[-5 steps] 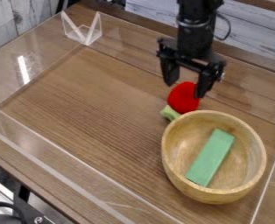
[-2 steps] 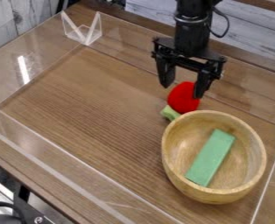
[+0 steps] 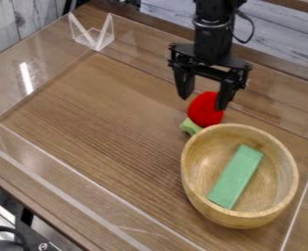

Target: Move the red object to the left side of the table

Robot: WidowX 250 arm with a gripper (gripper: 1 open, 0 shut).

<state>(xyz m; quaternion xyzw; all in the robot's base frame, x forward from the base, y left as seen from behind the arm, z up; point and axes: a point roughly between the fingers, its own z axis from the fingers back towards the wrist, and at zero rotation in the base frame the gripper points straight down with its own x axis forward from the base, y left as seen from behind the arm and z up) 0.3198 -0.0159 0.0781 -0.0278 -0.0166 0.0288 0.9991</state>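
Note:
The red object (image 3: pixel 205 109) is a small rounded bright red toy with a light green stub (image 3: pixel 191 126) at its near end. It lies on the brown wood-grain table (image 3: pixel 104 108), just behind the bowl's rim. My gripper (image 3: pixel 207 90) hangs over it, pointing straight down, open, one black finger on each side of the toy's top. The fingers (image 3: pixel 228 95) stand apart from the toy's sides, as far as I can see. Part of the toy's far side is hidden behind the fingers.
A round wooden bowl (image 3: pixel 193 169) sits at the near right with a flat green block (image 3: pixel 235 175) in it. Low clear acrylic walls (image 3: pixel 39 74) border the table. A clear folded stand (image 3: pixel 91 31) is at the far left corner.
The gripper has shifted slightly left and rolled a little about its vertical axis. It stays open. The red toy has not moved.

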